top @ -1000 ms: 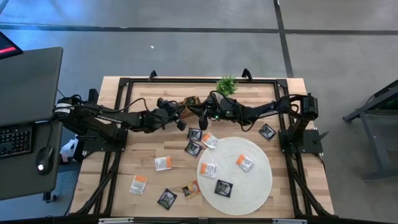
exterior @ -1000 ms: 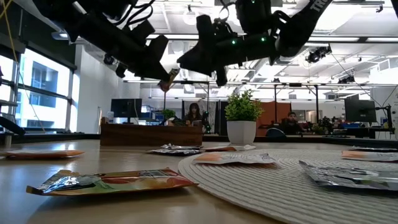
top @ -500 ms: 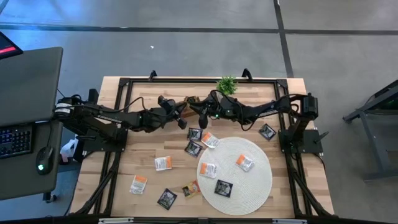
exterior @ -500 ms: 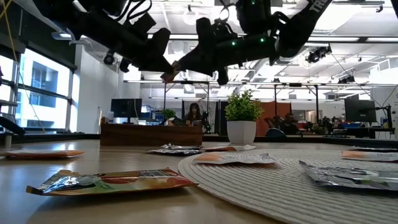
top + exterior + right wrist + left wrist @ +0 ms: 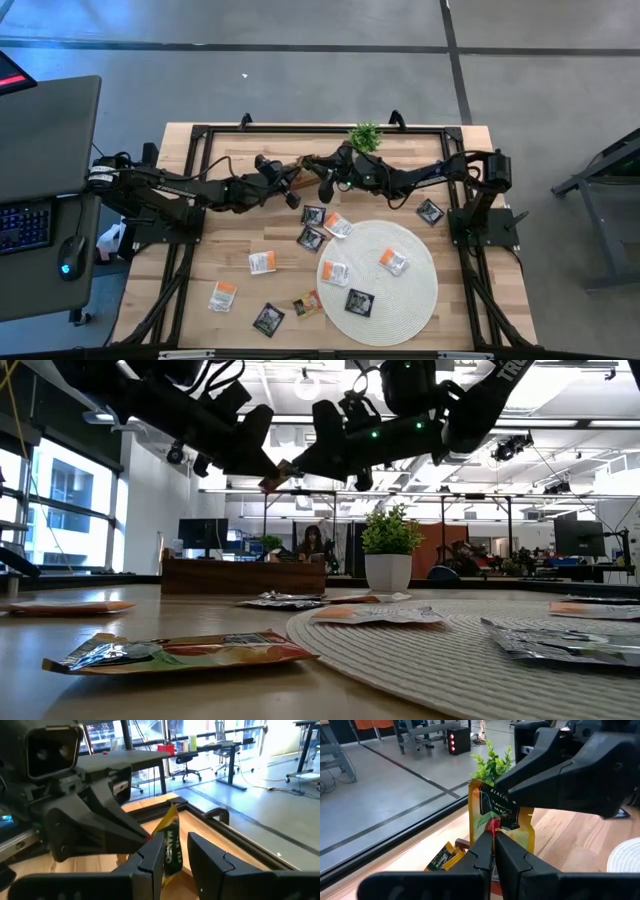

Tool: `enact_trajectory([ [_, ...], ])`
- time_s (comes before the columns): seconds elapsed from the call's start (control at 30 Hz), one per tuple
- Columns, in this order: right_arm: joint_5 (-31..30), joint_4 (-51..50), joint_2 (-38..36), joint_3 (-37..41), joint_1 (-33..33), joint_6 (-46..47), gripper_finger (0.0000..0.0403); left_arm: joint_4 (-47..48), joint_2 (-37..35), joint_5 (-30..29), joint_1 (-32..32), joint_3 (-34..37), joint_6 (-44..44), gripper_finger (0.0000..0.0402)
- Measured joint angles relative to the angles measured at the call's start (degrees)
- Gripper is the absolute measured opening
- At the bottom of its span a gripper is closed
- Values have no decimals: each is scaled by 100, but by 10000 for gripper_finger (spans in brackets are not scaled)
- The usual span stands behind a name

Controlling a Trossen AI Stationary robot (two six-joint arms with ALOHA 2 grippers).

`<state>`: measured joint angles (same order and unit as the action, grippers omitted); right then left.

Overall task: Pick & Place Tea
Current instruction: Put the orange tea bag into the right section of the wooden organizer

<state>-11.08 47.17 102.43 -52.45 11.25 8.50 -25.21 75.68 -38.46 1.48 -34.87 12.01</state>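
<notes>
Sachet (image 5: pixel 501 822), yellow w/ black label, is up in the air at the back of the table (image 5: pixel 230 245), pinched by its lower edge in the left gripper (image 5: pixel 493 851), whose fingers are closed tight on it. Right gripper (image 5: pixel 176 851) meets it from the other side; its fingers stand apart w/ the sachet between them, not clamped on it as far as the right wrist view shows. High view: both grippers are nose to nose over the wooden tray (image 5: pixel 305 161), near the plant (image 5: pixel 365 135). Low view: sachet (image 5: pixel 277 477) hangs high above the table between the two dark gripper bodies.

Rest of the tea lies flat: three sachets on the round mat (image 5: pixel 415 292), a cluster of three at the mat's back-left edge, one black sachet (image 5: pixel 430 211) to the mat's right, others scattered on bare wood to the left & front-left. More yellow sachets (image 5: pixel 441 859) lie in the tray below the held one.
</notes>
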Motion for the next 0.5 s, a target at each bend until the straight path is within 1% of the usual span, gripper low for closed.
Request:
enact_trajectory([
  [0.13,-5,95,0,0,4,-150,82,3,0,-2,0,0,1,9],
  [0.23,41,69,0,0,5,36,82,-150,0,-3,0,0,-12,9],
  [0.33,210,-135,0,0,12,181,82,-295,-2,-4,0,0,-148,9],
  [0.5,178,-237,-2,0,13,145,82,-418,-2,-5,-2,0,-192,9],
])
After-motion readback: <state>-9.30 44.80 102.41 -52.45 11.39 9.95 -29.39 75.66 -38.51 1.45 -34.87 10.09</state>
